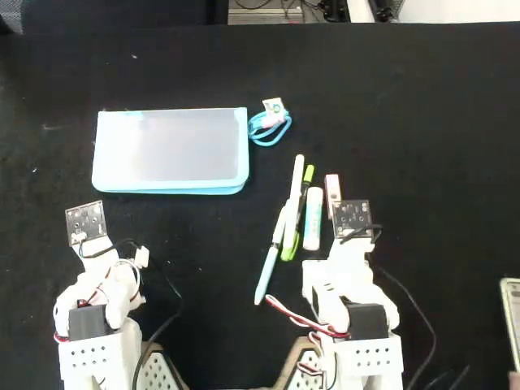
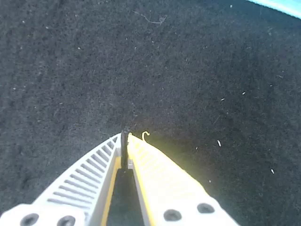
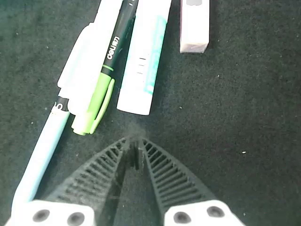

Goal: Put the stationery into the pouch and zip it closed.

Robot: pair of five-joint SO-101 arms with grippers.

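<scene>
A black cloth table (image 1: 422,122) fills the scene, with cables and a pale floor beyond its far edge at 12 o'clock. In the high view the light blue pouch (image 1: 171,150) lies flat at about 10 o'clock from the table's centre. Its blue zip strap (image 1: 270,128) is looped just off its 3 o'clock end. Whether the zip is open cannot be told.

The stationery lies in a tight row at 5 o'clock from the pouch. A pale blue pen (image 1: 280,227) and a green highlighter (image 1: 296,219) are touching, a white tube (image 1: 313,218) is just beside them, and a pink eraser (image 1: 332,188) sits at the tube's 1 o'clock.

The left arm (image 1: 101,301) is folded low at 7 o'clock, its top end just short of the pouch. The left gripper (image 2: 126,137) hangs over bare cloth, its white and yellow fingers pressed together at the tips. A sliver of the pouch's blue edge shows in a corner of the left wrist view.

The right arm (image 1: 345,292) sits at 5 o'clock. The right gripper (image 3: 135,141) has its dark fingers pressed together, holding nothing, just short of the near ends of the tube and highlighter. The right wrist view gives the highlighter's clip and dark barrel close up.

Only a narrow strip of cloth lies between the pouch and the left arm, and more lies toward 3 o'clock of the eraser.
</scene>
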